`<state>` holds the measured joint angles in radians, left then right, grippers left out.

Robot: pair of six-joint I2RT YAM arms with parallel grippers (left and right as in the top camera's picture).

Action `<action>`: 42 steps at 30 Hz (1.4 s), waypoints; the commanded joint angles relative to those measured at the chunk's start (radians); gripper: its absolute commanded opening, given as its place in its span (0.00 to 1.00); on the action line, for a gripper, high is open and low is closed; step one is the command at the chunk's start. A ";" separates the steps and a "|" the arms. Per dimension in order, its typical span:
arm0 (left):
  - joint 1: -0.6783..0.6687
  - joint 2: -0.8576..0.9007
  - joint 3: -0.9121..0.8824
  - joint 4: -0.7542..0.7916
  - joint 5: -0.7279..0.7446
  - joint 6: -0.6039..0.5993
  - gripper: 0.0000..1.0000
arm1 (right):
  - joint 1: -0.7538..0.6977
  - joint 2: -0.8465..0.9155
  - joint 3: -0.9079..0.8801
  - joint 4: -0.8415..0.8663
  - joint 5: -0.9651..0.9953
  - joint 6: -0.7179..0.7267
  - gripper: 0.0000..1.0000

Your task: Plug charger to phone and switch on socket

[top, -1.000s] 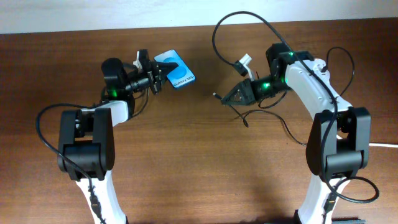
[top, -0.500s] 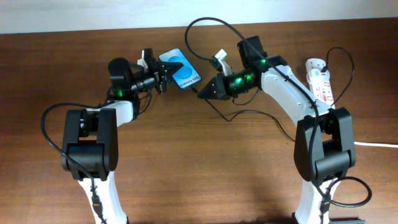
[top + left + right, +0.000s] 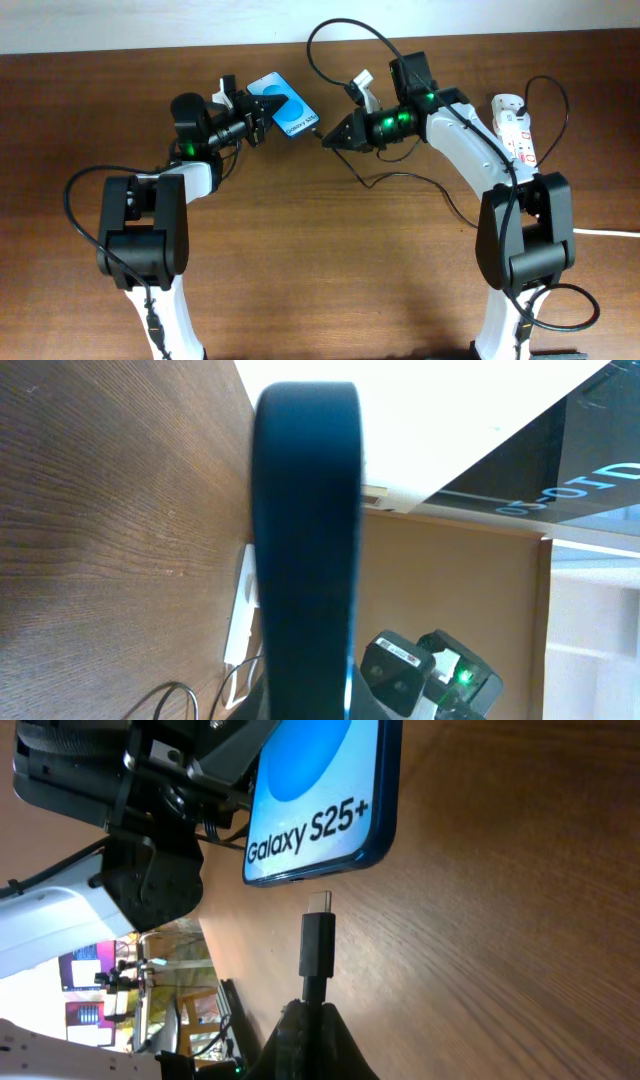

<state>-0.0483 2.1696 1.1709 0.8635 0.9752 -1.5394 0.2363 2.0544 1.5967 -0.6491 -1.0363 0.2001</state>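
Observation:
The phone point(image 3: 283, 108) has a blue screen with black text and is held tilted above the table by my left gripper point(image 3: 252, 125), which is shut on its left end. It fills the left wrist view point(image 3: 305, 540) edge-on. In the right wrist view the phone point(image 3: 320, 800) shows "Galaxy S25+". My right gripper point(image 3: 330, 138) is shut on the charger point(image 3: 318, 945); its connector tip sits just short of the phone's bottom edge. The black cable point(image 3: 345, 35) loops behind the arm. The socket point(image 3: 515, 128), a white power strip, lies at the right.
The wooden table point(image 3: 320, 260) spreads below both arms. A thick white cord point(image 3: 605, 232) leaves the right edge. A loop of black cable point(image 3: 400, 180) lies on the table under the right arm. The table's far edge meets a pale wall point(image 3: 120, 25).
My right gripper has carried the charger tip left toward the phone, ending close to its bottom edge. My left gripper with the phone has stayed almost still.

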 commanded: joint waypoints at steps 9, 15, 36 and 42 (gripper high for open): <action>-0.006 0.008 0.023 0.009 -0.004 0.019 0.00 | 0.043 -0.021 0.002 0.040 0.065 0.045 0.04; -0.006 0.008 0.023 -0.043 -0.015 0.035 0.00 | 0.044 -0.027 0.002 0.029 0.053 0.045 0.04; -0.006 0.008 0.023 -0.043 -0.029 0.047 0.00 | 0.043 -0.040 0.005 0.041 0.047 0.044 0.04; -0.006 0.008 0.023 -0.043 -0.029 0.047 0.00 | 0.043 -0.040 0.004 0.041 0.087 0.045 0.04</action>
<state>-0.0517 2.1696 1.1709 0.8120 0.9463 -1.5108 0.2733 2.0541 1.5967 -0.6117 -0.9703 0.2512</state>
